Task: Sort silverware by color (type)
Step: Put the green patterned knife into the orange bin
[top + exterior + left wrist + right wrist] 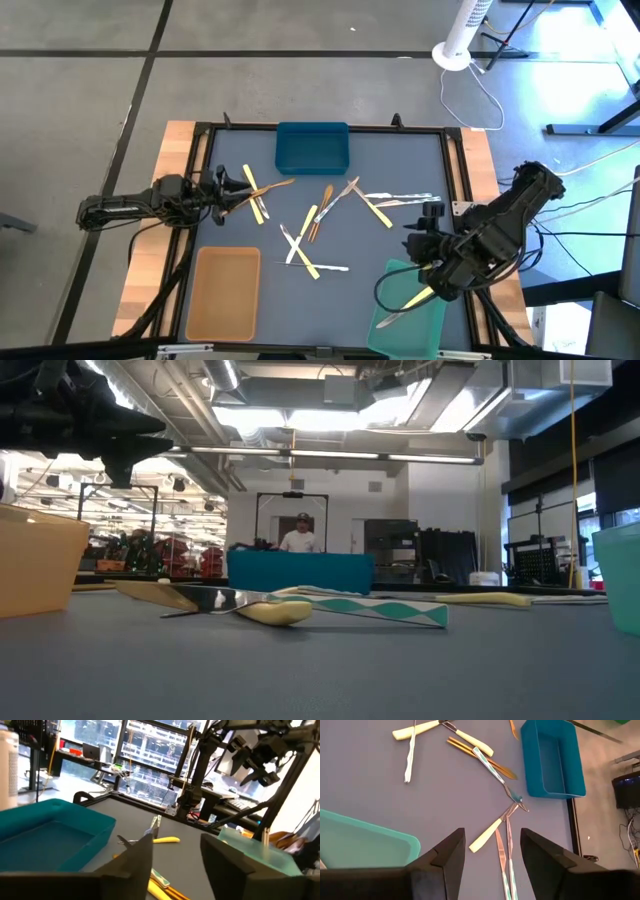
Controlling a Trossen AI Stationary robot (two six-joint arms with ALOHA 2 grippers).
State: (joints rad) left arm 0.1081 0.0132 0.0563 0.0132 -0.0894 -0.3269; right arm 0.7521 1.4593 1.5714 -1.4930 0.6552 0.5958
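As I viewed the table from above, the left gripper stood at its left side with fingers spread and nothing between them, just beside a pale yellow utensil crossed by a wood-brown one. My right gripper hovered near the right edge with its jaws likewise parted and empty, well above the green tray, in which a knife with a pale yellow handle and silvery blade lay. Most of the silverware was scattered on the mat between the arms: silvery-white, yellow-handled and brown pieces, several crossing one another, below the blue tray at the far edge. At the near left, the tan tray sat close beside the heap. From table height, a knife and a teal-patterned handle lay in front of the blue tray, with a person visible in the room behind
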